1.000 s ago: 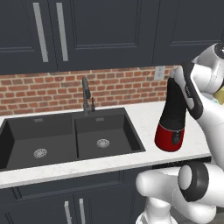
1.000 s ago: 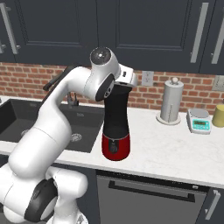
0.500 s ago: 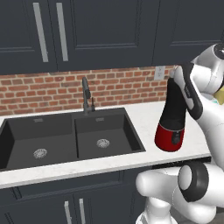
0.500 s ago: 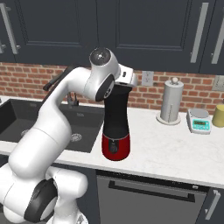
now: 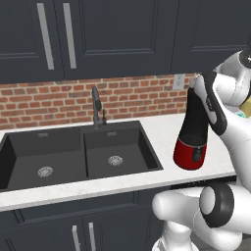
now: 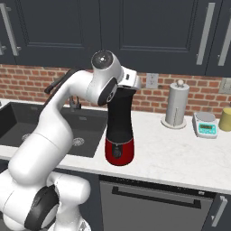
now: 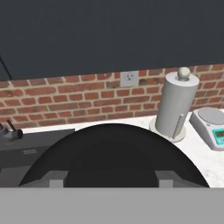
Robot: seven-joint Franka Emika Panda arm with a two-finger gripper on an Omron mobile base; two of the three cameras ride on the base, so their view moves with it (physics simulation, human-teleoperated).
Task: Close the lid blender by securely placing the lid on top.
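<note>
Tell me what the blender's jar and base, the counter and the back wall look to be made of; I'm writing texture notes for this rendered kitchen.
The blender: its jar looks like dark, smoky see-through plastic or glass, its inside showing faintly at the bottom; its red base looks like glossy plastic or lacquer, with soft highlights. The counter looks like pale speckled stone, possibly quartz or laminate. The back wall shows red brick with light mortar lines.

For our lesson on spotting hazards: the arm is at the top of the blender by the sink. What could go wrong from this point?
1. The blender is tall on a narrow red base, and the hand sits at its top; a sideways push might tip it.
2. It stands near the sink, so a topple that way could drop it into the basin.
3. In the hand view the black top blocks the view beneath it, so whether the lid is seated cannot be checked; releasing now may leave it loose.
</note>
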